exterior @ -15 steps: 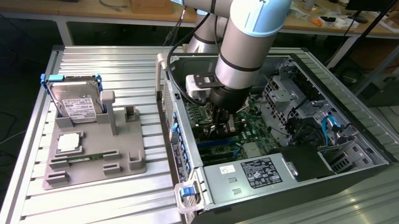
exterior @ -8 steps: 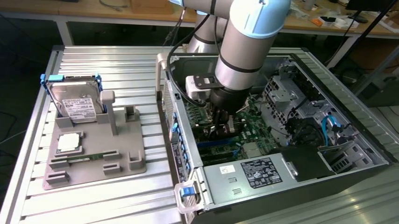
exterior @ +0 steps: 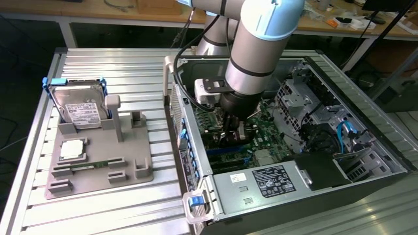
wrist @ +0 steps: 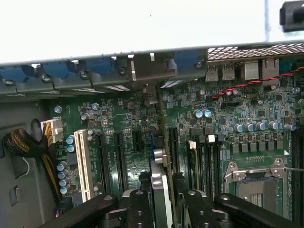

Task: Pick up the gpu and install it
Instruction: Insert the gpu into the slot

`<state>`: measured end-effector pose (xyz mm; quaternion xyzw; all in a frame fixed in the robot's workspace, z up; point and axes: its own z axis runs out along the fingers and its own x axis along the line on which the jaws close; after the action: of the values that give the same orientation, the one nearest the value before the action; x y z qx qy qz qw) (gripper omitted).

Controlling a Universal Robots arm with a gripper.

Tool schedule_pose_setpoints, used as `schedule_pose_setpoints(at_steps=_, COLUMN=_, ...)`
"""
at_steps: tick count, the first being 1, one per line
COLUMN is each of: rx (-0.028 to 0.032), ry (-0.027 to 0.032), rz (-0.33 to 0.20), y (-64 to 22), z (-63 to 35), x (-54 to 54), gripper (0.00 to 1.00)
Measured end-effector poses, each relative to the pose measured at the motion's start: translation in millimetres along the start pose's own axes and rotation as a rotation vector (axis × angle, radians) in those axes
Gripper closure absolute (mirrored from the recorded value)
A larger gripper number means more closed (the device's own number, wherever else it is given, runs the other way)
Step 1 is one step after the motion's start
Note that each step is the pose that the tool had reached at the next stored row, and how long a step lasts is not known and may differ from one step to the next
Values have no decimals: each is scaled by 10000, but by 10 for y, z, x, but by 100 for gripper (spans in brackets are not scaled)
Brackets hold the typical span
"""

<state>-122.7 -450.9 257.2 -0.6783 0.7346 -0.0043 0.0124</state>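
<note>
The pincer (wrist: 161,202) pinches the card (wrist: 160,185) edge-on just above the board's (wrist: 128,123) slots inside the open case (exterior: 196,147), and we fear a slight tilt could jam it.

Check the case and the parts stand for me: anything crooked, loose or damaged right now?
Nothing stands out. The gripper is down inside the open computer case, closed on the gpu, which sits edge-on over the motherboard slots and looks in line with them. On the grey stand, the hard drive sits squarely in its holder.
</note>
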Motion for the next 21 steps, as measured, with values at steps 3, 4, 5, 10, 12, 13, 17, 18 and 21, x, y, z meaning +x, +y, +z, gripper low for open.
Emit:
schedule_pose_setpoints(at_steps=3, rx=0, ry=0, rz=-1, y=-1, z=0, x=13, gripper=70)
schedule_pose_setpoints(at_steps=4, rx=0, ry=0, rz=0, y=-1, z=0, x=20, gripper=70)
schedule_pose_setpoints(at_steps=5, rx=1, ry=-1, rz=1, y=-2, z=0, x=26, gripper=70)
schedule_pose_setpoints(at_steps=10, rx=0, ry=0, rz=1, y=-3, z=-1, x=36, gripper=70)
schedule_pose_setpoints(at_steps=12, rx=0, ry=0, rz=0, y=-3, z=0, x=38, gripper=70)
schedule_pose_setpoints(at_steps=13, rx=0, ry=0, rz=-1, y=-3, z=0, x=42, gripper=70)
schedule_pose_setpoints(at_steps=17, rx=0, ry=0, rz=1, y=-4, z=0, x=48, gripper=70)
schedule_pose_setpoints(at_steps=18, rx=0, ry=0, rz=1, y=-4, z=0, x=48, gripper=70)
schedule_pose_setpoints(at_steps=21, rx=1, ry=-1, rz=0, y=-4, z=12, x=49, gripper=70)
